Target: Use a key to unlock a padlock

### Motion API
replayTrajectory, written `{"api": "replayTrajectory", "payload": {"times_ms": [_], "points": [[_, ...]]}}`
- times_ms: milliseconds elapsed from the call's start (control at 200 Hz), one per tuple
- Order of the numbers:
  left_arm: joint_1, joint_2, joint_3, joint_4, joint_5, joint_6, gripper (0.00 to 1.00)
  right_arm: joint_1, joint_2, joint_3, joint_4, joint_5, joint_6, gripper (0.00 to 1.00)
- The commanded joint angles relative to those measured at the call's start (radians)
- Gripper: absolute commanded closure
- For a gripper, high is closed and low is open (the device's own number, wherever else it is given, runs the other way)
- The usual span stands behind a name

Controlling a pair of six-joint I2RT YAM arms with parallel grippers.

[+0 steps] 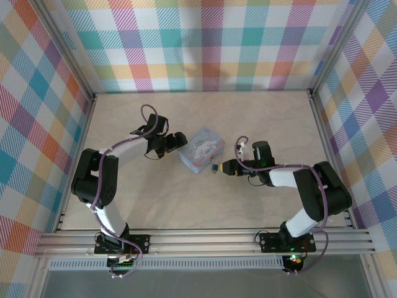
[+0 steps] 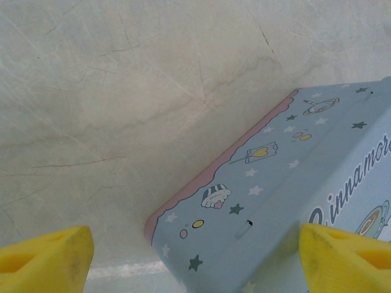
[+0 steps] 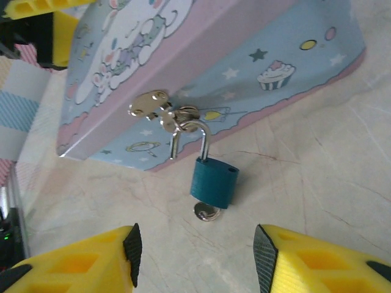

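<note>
My worktop (image 1: 205, 205) is a pale cream sheet with a marble pattern, faint veins and fine scratches, evenly lit. On three sides stand walls (image 1: 205, 43) of pastel plaid in pink, teal, yellow and purple, framed by silvery metal posts (image 1: 65, 53). A ribbed aluminium rail (image 1: 205, 239) runs along the near edge.

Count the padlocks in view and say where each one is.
1. The padlock hangs from the latch on the tin box's front wall, just ahead of the open fingers of the right gripper. Another behind the box could be hidden.
</note>
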Motion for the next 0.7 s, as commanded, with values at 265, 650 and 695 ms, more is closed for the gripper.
{"api": "replayTrajectory", "payload": {"times_ms": [265,650,695], "points": [[0.011,-0.005,-0.04,-0.11,-0.058,0.003,0.15,-0.007,0.17,0.13,0.082,-0.132,0.034,0.5],[0.009,-0.004,-0.041,-0.104,-0.05,-0.003,0.15,-0.018,0.268,0.156,0.151,-0.186,0.038,0.57],[0.009,-0.002,-0.042,-0.099,-0.046,-0.006,0.15,-0.017,0.276,0.157,0.157,-0.189,0.038,0.58]]}}
